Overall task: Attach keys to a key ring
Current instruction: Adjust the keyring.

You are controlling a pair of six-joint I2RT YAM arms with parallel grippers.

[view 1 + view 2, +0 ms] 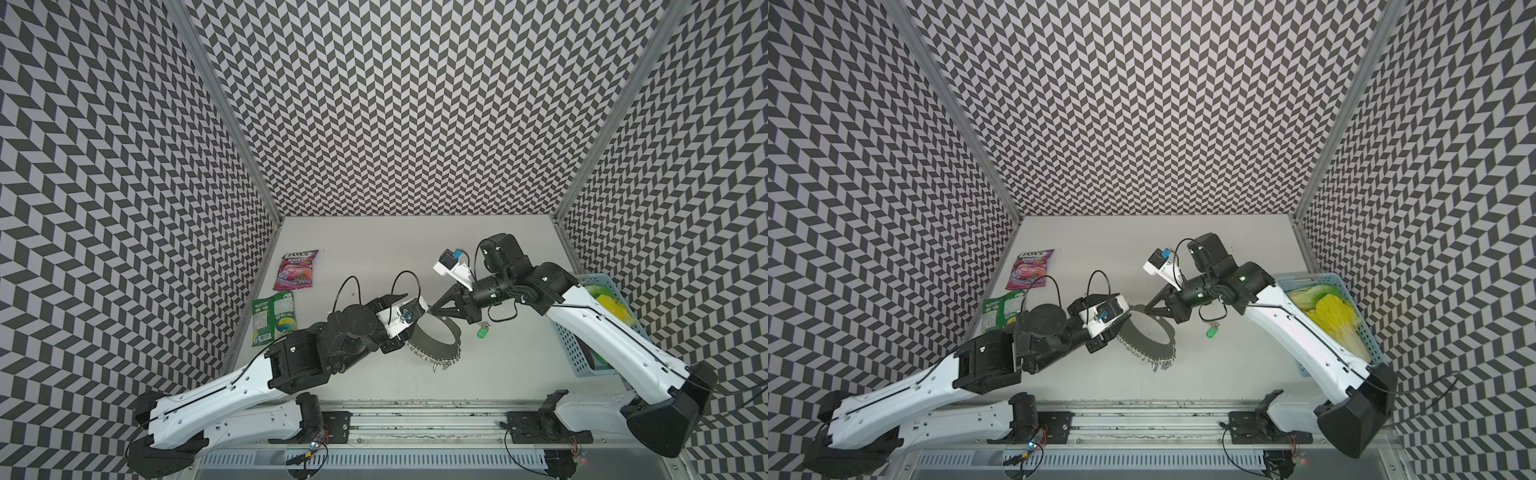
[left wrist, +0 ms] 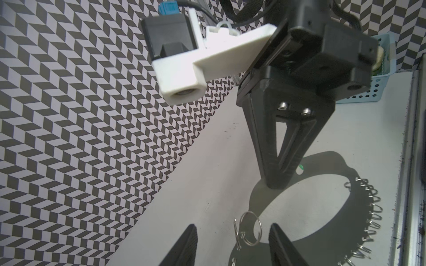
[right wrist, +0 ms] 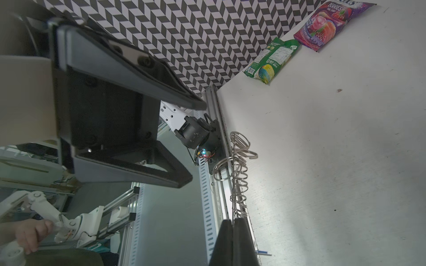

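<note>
The key ring is a dark gray crescent plate at mid-table, its front edge fringed with small wire rings. My right gripper is shut on one tip of the plate; in the right wrist view its jaws are pressed together with the rings strung out in front of them. My left gripper is open at the plate's other end, with one wire ring standing between its fingers and touching neither. The key with the green tag lies on the table just right of the plate, under the right wrist.
Two snack bags lie by the left wall. A light blue perforated basket holding green and yellow items stands at the right, under the right arm. A metal rail runs along the front edge.
</note>
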